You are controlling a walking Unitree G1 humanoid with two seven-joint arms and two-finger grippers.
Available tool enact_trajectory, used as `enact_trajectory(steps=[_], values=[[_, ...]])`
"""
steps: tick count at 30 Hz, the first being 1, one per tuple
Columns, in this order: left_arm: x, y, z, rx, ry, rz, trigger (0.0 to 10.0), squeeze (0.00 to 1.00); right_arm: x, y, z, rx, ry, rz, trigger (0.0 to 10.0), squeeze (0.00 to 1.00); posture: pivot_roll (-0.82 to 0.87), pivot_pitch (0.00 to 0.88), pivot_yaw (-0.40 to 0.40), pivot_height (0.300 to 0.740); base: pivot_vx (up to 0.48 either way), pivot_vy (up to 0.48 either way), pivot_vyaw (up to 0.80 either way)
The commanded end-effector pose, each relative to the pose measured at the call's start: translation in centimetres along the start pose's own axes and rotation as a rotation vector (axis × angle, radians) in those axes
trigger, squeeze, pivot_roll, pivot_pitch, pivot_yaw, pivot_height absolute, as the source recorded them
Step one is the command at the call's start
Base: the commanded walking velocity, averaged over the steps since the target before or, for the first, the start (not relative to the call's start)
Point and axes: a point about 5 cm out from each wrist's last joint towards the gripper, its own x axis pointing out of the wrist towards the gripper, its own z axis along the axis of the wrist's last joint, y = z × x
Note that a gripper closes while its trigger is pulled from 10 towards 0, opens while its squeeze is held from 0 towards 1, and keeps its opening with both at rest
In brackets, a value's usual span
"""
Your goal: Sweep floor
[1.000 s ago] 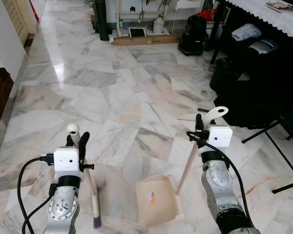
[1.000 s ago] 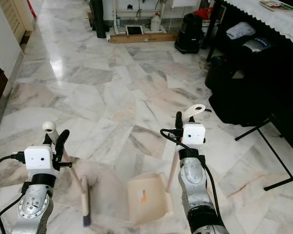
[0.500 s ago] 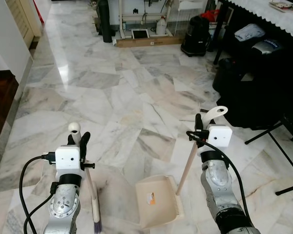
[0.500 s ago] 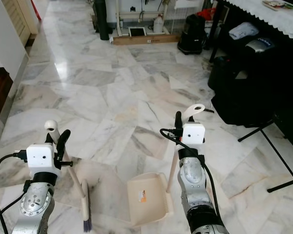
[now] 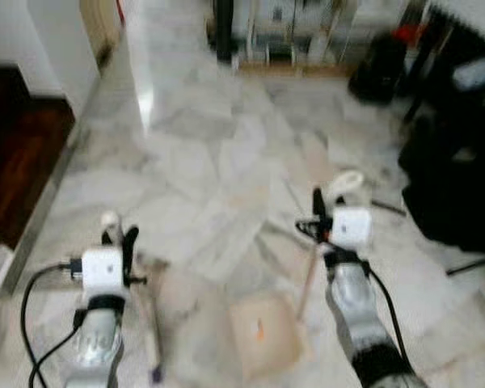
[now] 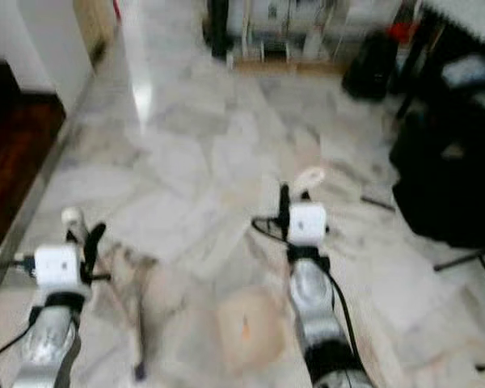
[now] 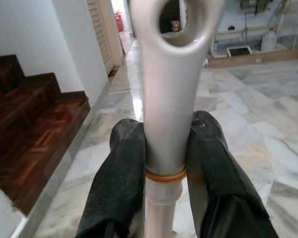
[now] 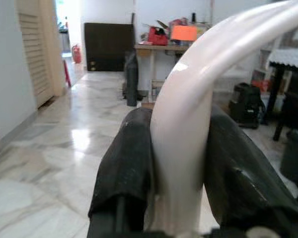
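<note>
- The left gripper (image 7: 164, 173) is clamped on the broom (image 7: 171, 89): its two black fingers (image 7: 120, 173) press the pale handle from both sides, just below the hanging hole at the handle's end.
- In the head views that gripper (image 5: 117, 238) sits low on the robot's left, with the handle's rounded tip showing above it and the stick slanting down to the bristles near the floor (image 5: 218, 153).
- The right gripper (image 8: 181, 163) is closed around the dustpan handle (image 8: 188, 99), a cream curved bar squeezed between both fingers (image 8: 126, 163).
- In the head views the right gripper (image 5: 327, 212) is on the robot's right, holding the looped top of that handle; the stick runs down to the dustpan (image 5: 263, 335), which lies flat on the floor between the two arms.
- The broom's bristles are well to the left of the dustpan, with a clear gap of floor between them.
- Marble tiles stretch ahead, blurred in both head views.
- Dark wooden stairs (image 7: 35, 134) lie to the robot's left, beside a white wall.
- Black bags (image 5: 457, 178) stand to the right, and shelving stands at the far end of the room.
</note>
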Motion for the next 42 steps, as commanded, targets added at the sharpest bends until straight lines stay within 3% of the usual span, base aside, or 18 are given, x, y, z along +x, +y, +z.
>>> enact_trajectory(steps=[1, 20, 26, 42], values=[[0.3, -0.9, 0.8, -0.009, -0.04, -0.022, 10.0, 0.0, 0.3, -1.3, 0.7, -0.031, -0.039, -0.031, 10.0, 0.0, 0.02, 0.086, -0.042, 0.74, 0.364, 0.0, 0.0], [0.5, -0.9, 0.8, -0.01, -0.048, -0.025, 10.0, 0.0, 0.3, -0.1, 0.8, -0.064, -0.048, 0.03, 10.0, 0.0, 0.01, 0.065, -0.048, 0.74, 0.364, 0.0, 0.12], [0.3, -1.0, 0.6, -0.012, -0.044, -0.035, 10.0, 0.0, 0.2, -0.1, 0.7, -0.06, -0.042, 0.036, 10.0, 0.0, 0.01, 0.055, -0.049, 0.74, 0.364, 0.0, 0.67], [0.4, -1.2, 0.7, -0.015, -0.048, -0.038, 10.0, 0.0, 0.4, -0.1, 0.8, -0.035, -0.046, 0.028, 10.0, 0.0, 0.01, 0.048, -0.052, 0.74, 0.365, 0.0, 0.0]])
